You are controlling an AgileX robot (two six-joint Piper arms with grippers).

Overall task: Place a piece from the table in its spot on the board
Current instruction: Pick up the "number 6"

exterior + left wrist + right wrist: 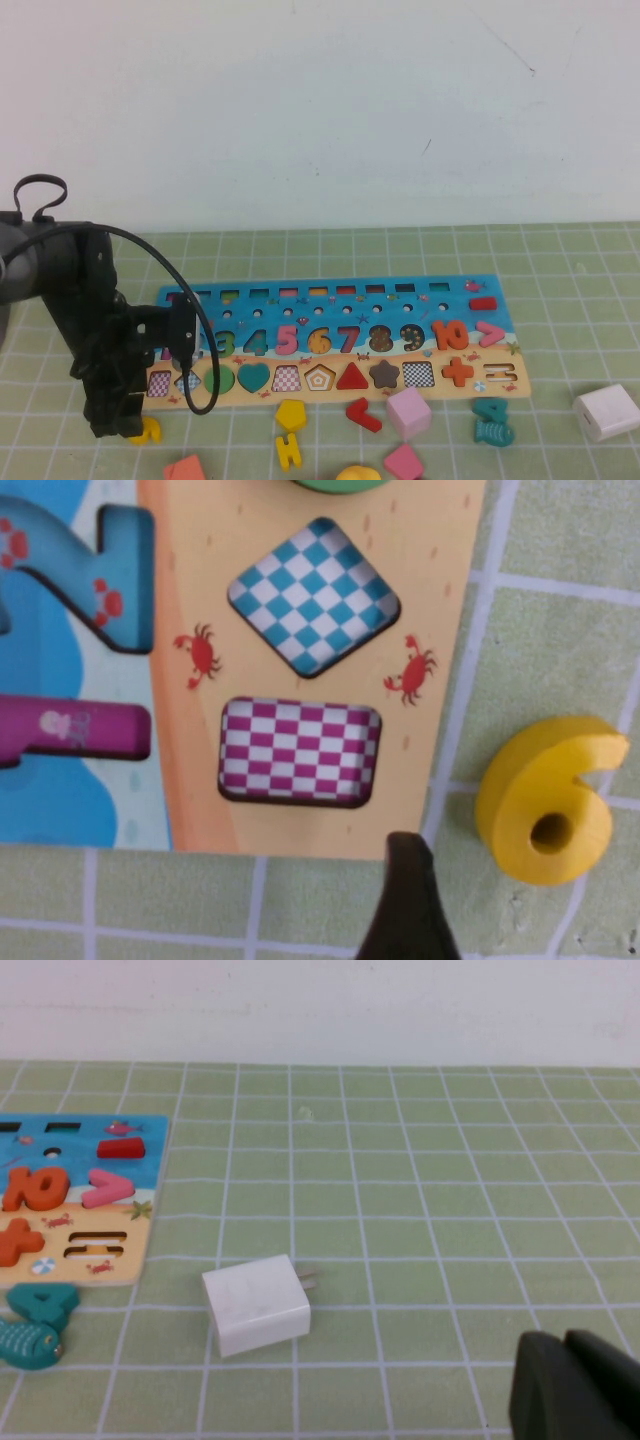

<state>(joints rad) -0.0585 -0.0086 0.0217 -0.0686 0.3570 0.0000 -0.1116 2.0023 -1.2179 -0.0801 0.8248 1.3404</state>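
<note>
The piece (545, 800), a bright yellow numeral 6, lies flat on the table (560, 610), just off the board's (190, 780) left end near the purple checked cutout. In the high view the piece (150, 430) peeks out beside my left gripper (118, 425), which hangs low over it. Only one dark finger (408, 900) shows in the left wrist view; it is apart from the piece and holds nothing, so the gripper is open. The board (340, 290) carries coloured numerals. My right gripper (572, 1390) is shut and empty over bare mat.
Loose pieces lie in front of the board: a yellow pentagon (291, 413), a yellow H-like piece (289, 450), a red piece (364, 413), a pink cube (409, 412) and a teal fish (492, 432). A white plug block (606, 411) sits at the right.
</note>
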